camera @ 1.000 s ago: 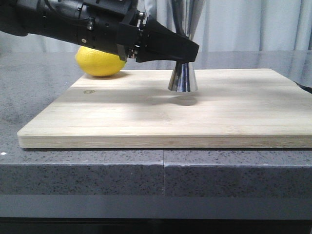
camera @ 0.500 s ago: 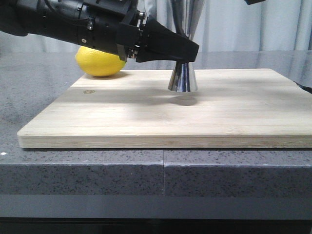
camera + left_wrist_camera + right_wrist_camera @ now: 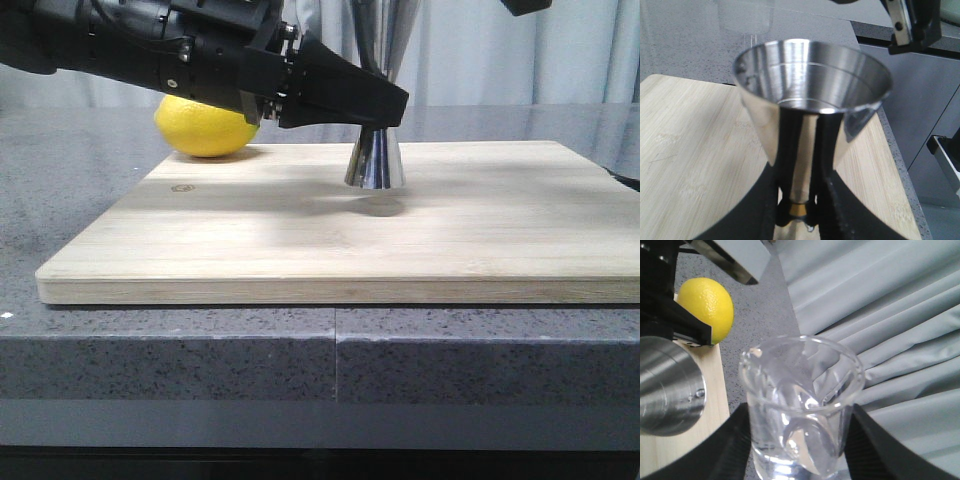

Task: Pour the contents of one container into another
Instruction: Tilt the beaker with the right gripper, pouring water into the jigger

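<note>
The jigger point(image 3: 376, 150) is held upright just above the board point(image 3: 350, 225), its gold-banded waist clamped between the closed fingers of the left gripper point(image 3: 385, 105). A lemon point(image 3: 205, 127) is seen at the board's far left corner. The beaker point(image 3: 800, 405) is gripped between the two fingers of the right gripper point(image 3: 799, 440), raised high over the table near the curtain point(image 3: 880, 305).

The jigger point(image 3: 376, 150), shiny steel and hourglass-shaped with a gold band at its waist, stands upright, pinched at that waist between the left gripper's point(image 3: 799, 212) fingers, its wide mouth open above them. The clear glass beaker point(image 3: 800, 405) is tipped well over towards the jigger between the right gripper's point(image 3: 797, 450) fingers
</note>
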